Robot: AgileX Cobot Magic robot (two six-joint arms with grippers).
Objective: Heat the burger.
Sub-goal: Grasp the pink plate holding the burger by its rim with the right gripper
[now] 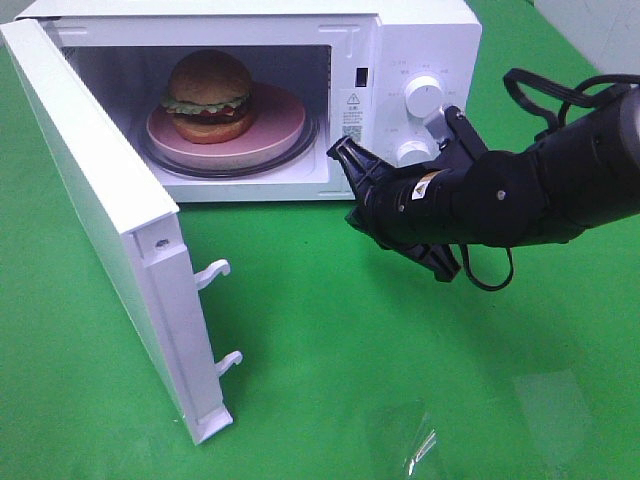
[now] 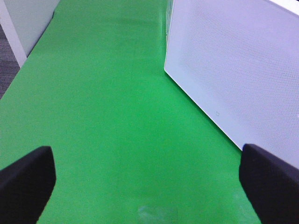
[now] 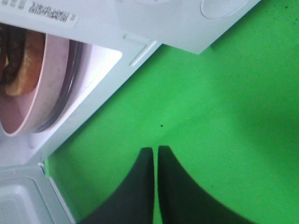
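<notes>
The burger [image 1: 208, 95], with a golden-brown bun, green lettuce and a dark patty, sits on a pink round dish [image 1: 283, 122] inside the open white microwave [image 1: 420, 35]. My right gripper [image 1: 340, 156] is shut and empty. It hovers low over the green mat, just in front of the microwave's control panel and to the right of the cavity opening. The right wrist view shows its closed fingertips [image 3: 155, 150], with the dish [image 3: 46, 93] and the burger's edge [image 3: 21, 63] beyond. My left gripper [image 2: 145, 154] is open, its fingers [image 2: 28, 182] wide apart over bare mat.
The microwave door [image 1: 100, 210] swings out wide to the left toward the front, latch hooks [image 1: 213, 272] sticking out. Its outer face [image 2: 243, 70] stands close beside my left gripper. Two knobs [image 1: 422, 95] sit on the panel. Green mat [image 1: 400, 350] covers the table.
</notes>
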